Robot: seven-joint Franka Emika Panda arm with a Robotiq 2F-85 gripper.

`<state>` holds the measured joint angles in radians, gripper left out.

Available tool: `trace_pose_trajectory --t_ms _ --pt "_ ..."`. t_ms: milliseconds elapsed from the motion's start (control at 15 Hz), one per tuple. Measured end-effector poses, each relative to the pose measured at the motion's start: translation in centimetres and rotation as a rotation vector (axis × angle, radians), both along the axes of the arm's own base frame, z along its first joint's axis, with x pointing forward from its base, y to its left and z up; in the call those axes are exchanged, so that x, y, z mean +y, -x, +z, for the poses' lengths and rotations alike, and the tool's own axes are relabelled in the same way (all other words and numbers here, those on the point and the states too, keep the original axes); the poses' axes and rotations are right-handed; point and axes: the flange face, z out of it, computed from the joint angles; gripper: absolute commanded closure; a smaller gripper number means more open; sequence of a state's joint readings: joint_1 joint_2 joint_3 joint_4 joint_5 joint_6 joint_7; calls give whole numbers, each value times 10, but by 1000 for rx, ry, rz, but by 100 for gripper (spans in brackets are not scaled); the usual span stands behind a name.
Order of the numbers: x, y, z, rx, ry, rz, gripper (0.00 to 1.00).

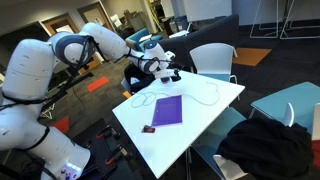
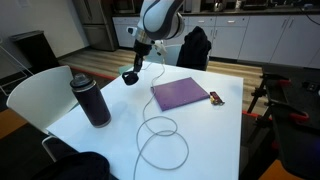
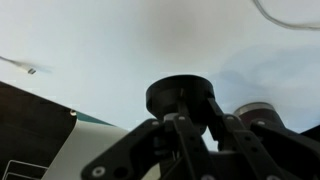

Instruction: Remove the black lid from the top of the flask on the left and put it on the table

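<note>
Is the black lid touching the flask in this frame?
Apart. In an exterior view the black lid, held by the gripper, is clear of the flask, with white table showing between them.

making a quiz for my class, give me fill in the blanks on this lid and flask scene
1. The black lid is pinched between the gripper's ___.
2. The flask stands ___ on the table.
3. The flat pad beside the small dark-red object is coloured ___.
Missing words: fingers; upright; purple.
</note>
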<state>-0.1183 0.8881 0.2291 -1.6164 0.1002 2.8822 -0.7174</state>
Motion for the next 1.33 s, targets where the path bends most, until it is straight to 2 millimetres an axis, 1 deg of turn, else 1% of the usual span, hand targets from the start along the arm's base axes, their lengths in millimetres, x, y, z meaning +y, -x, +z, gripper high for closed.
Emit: trace_pose_trajectory --t_ms 200,400,600,733,800,867,933,1333 --pt "5 8 -32 26 0 -24 94" --pt "6 14 -55 59 0 -36 94" --pt "7 18 -68 76 4 -38 94" --pt "8 17 -70 76 6 -38 94" --pt "8 16 -70 74 8 -36 68" --pt "9 16 -70 72 10 -33 50" --pt "9 15 -70 71 11 -30 45" --pt "15 11 -67 59 7 -21 1"
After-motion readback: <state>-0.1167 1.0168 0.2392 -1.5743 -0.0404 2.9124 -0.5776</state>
